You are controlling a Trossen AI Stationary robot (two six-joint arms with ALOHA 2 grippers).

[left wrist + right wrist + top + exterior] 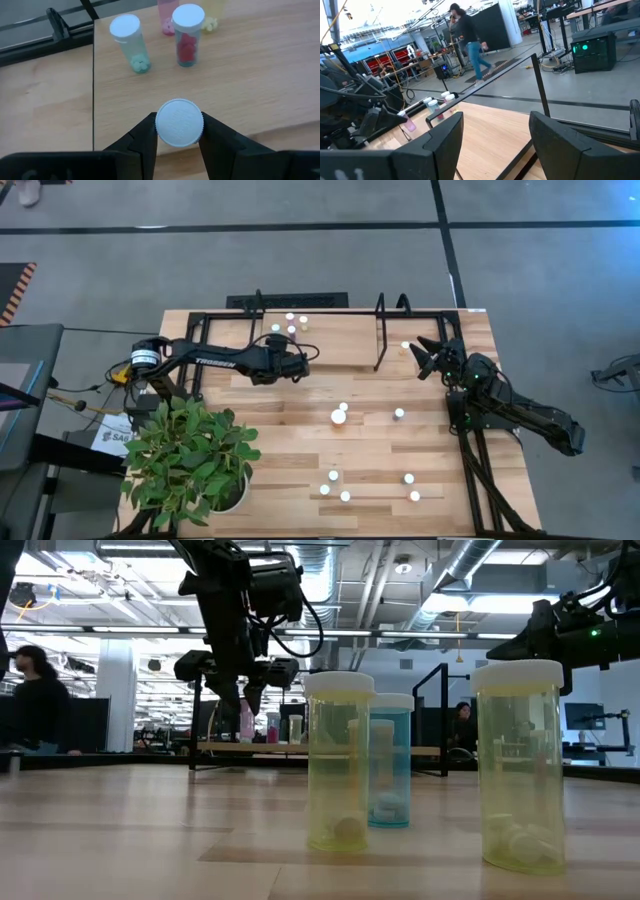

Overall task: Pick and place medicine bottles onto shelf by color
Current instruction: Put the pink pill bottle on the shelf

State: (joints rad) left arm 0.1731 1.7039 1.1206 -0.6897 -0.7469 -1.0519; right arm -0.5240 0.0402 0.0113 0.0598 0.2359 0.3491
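The shelf (340, 340) stands along the table's far edge. A teal bottle (132, 42), a pink one (187, 37) and two more behind them stand upright on its board at the left. My left gripper (297, 363) is over the board near them, shut on a pink bottle (246, 723) with a white cap (179, 122). My right gripper (425, 356) hovers open and empty over the table past the shelf's right end, near one lone bottle (405, 345). Several bottles (338, 417) stand loose on the tabletop. My left gripper pinches the pink bottle at its top, the two fingers (145, 137) on opposite sides just under the white cap's rim (159, 131). The fingers slant forward and down. The bottle is upright below them, its base close over the shelf board (300, 748); whether it touches, I cannot tell.
A potted plant (190, 455) fills the table's near left corner. Yellowish bottles (338, 760) (518, 765) and a teal one (390, 765) stand near the front. The shelf's upright black loops (380, 330) rise between the two arms. People (470, 40) move in the room beyond.
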